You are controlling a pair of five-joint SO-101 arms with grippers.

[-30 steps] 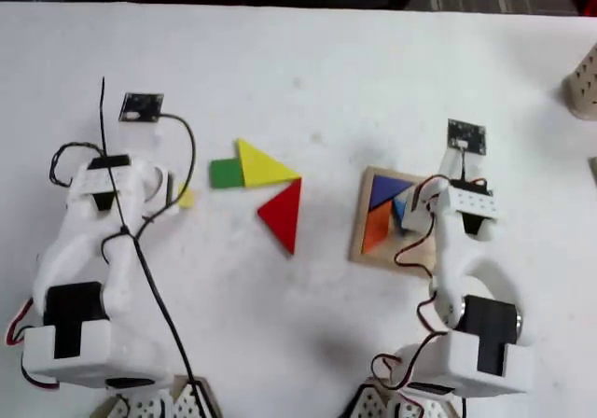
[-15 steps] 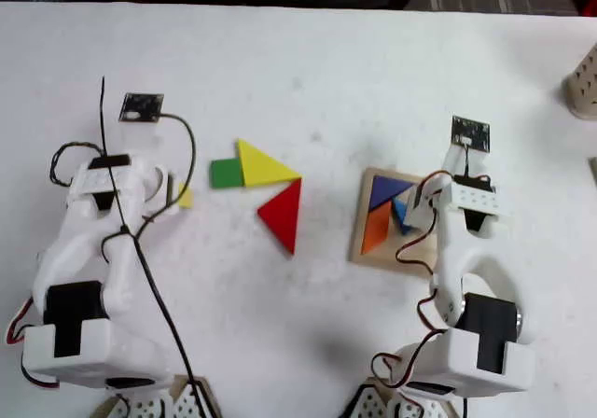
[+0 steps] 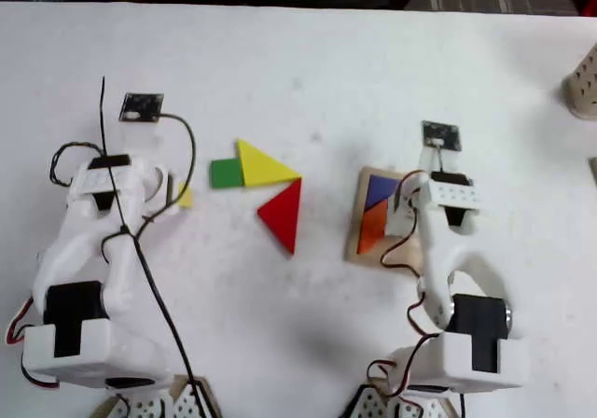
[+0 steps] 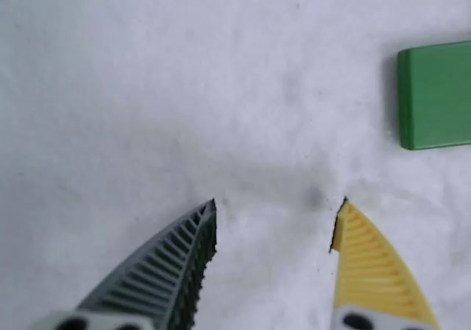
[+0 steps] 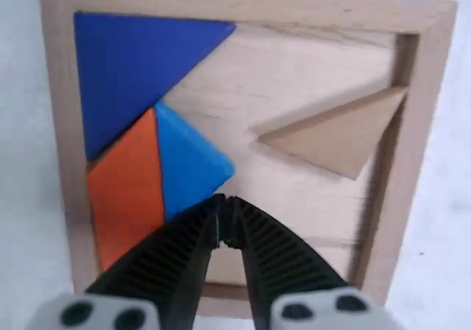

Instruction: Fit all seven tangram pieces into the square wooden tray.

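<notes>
The square wooden tray [image 5: 243, 6] lies under my right gripper [image 5: 224, 216], which is shut with nothing in it, its tips just over the tray floor beside the light blue triangle [image 5: 188, 160]. A dark blue triangle [image 5: 132, 65], an orange piece [image 5: 125, 190] and a wood-coloured triangle [image 5: 338, 135] also lie in the tray. On the table left of the tray [image 3: 359, 241] are a red triangle [image 3: 283, 213], a yellow triangle [image 3: 264, 166] and a green piece [image 3: 225, 172]. My left gripper [image 4: 276, 212] stands open over bare table, a little short of the green piece [image 4: 434, 94].
A beige perforated object [image 3: 583, 82] stands at the table's right edge. Both arm bases sit along the near edge, and a black cable [image 3: 149, 278] runs across the left arm. The far half of the white table is free.
My right arm has swung left over the tray, and the tray has shifted slightly left and turned a little. The left arm and the loose pieces have not moved.
</notes>
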